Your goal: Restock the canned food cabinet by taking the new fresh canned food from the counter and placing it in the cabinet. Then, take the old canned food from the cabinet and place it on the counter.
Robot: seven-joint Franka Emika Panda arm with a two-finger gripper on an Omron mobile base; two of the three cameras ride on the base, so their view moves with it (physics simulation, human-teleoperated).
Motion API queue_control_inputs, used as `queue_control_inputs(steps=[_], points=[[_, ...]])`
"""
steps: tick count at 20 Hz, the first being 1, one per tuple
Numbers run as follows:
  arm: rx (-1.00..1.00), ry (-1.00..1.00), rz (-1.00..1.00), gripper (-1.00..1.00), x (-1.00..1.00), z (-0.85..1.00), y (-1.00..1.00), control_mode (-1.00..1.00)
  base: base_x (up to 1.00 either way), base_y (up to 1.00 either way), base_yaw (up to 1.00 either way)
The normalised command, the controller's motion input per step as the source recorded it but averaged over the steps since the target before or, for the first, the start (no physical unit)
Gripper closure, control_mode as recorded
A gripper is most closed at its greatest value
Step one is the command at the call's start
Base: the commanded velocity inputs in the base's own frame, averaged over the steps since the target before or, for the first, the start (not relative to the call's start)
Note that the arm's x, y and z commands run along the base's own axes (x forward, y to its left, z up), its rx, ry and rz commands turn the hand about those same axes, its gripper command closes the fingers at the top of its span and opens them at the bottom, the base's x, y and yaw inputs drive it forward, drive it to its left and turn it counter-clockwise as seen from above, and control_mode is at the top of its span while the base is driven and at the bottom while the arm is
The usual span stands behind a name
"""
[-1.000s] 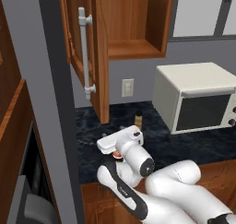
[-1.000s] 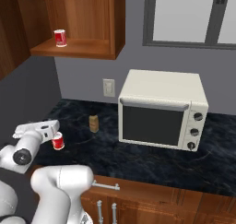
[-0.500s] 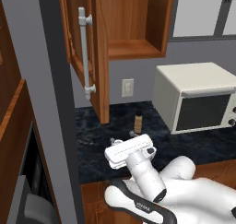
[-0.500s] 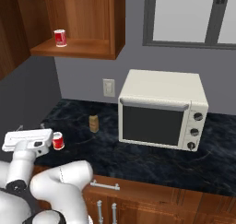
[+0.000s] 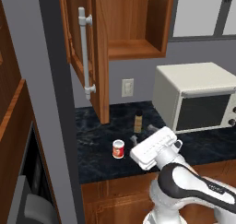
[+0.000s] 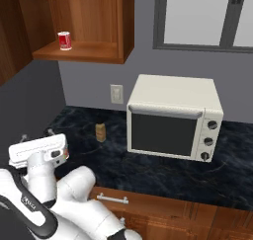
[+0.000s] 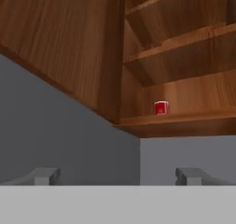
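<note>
A red canned food [image 5: 118, 149] with a white band stands on the black counter [image 5: 94, 142], below the cabinet's open door [image 5: 100, 57]. My gripper [image 5: 142, 133] hovers just right of it, open and empty, tilted upward. A second red canned food [image 6: 64, 40] stands on the left of the cabinet [image 6: 79, 54] shelf. In the hand view the same can [image 7: 160, 108] sits on the shelf high above my gripper [image 7: 117, 177], whose fingertips [image 7: 44, 176] stand wide apart. From the right base camera my gripper [image 6: 36, 134] is at the counter's left end.
A white toaster oven [image 6: 173, 118] stands on the counter [image 6: 148, 170] to the right. A small tan bottle [image 5: 137, 122] stands near the back wall under an outlet [image 5: 127, 87]. The door's long silver handle [image 5: 84, 57] hangs left of my hand. A tall dark panel [image 5: 55, 103] bounds the left.
My hand has drawn away from the counter can, moved right and tipped up toward the cabinet. Both cans have stayed where they were.
</note>
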Motion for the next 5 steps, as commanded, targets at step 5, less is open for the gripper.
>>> queue_control_inputs(steps=[5], points=[[0.10, -0.13, -0.05, -1.00, -0.31, 0.19, -0.35, -1.00, 0.00, 0.00, 0.00]])
